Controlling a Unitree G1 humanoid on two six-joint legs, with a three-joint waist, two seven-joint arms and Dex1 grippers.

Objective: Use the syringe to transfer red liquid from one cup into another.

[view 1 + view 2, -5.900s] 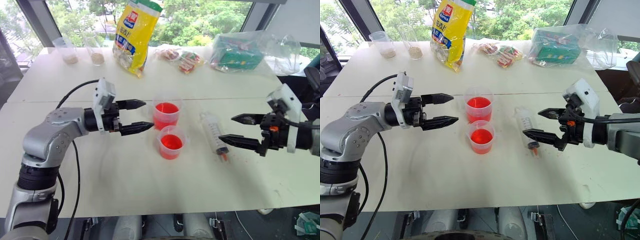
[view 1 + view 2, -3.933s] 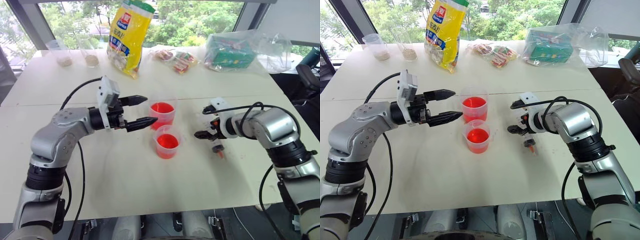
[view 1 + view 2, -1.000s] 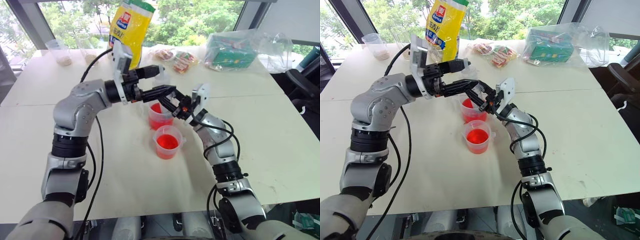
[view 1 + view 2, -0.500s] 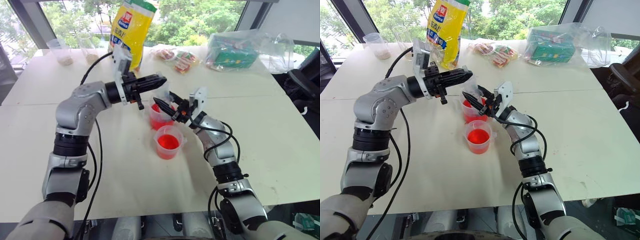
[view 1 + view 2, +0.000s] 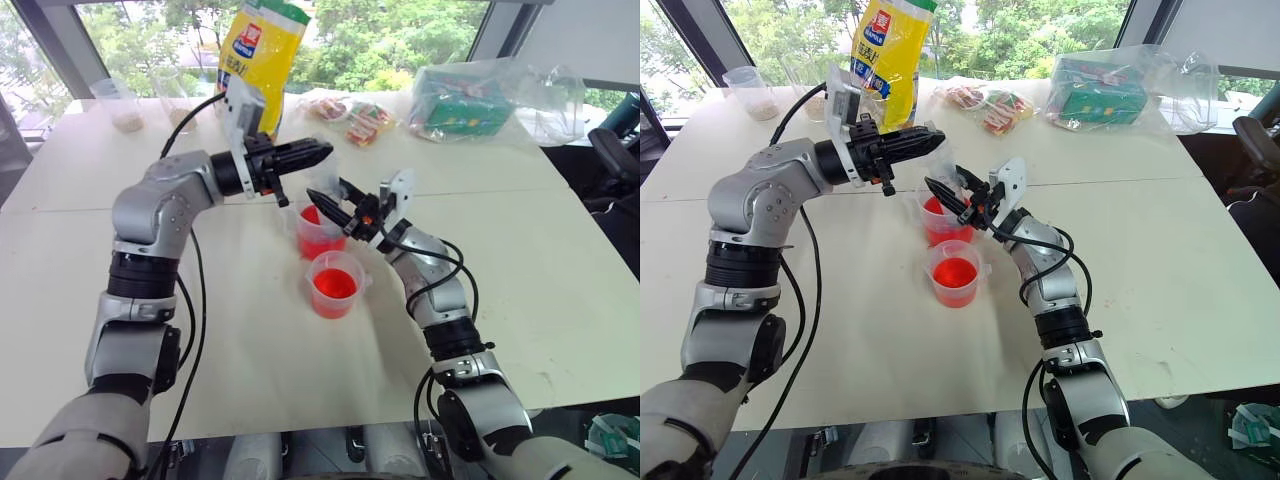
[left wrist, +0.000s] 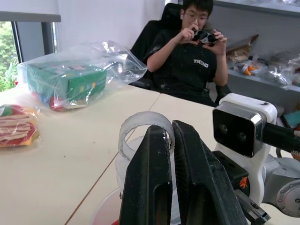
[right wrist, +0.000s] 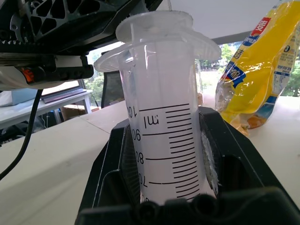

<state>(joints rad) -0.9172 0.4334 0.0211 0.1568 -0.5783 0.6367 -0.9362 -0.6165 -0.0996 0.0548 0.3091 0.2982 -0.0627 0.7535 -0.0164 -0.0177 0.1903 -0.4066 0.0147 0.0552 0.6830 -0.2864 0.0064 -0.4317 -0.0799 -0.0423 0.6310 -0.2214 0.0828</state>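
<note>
While upright over the far cup [image 5: 320, 232], the syringe [image 7: 161, 140] sits clamped by its barrel in the right hand [image 5: 335, 205], tip apparently toward the red liquid [image 5: 335, 285], though the tip itself is hidden. Left hand [image 5: 310, 153] has its fingers [image 6: 154, 178] together at the plunger flange. Near cup [image 5: 956, 274] stands just beside the far one on the bench [image 5: 520, 250]. Yellow bag [image 5: 885, 55] lies behind.

clear syringe [image 7: 166, 140] black scale marks, red liquid [image 5: 334, 284], yellow bag [image 5: 260, 60]

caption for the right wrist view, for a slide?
Right hand clamps the syringe barrel upright, left hand at its plunger top, yellow bag behind.
</note>
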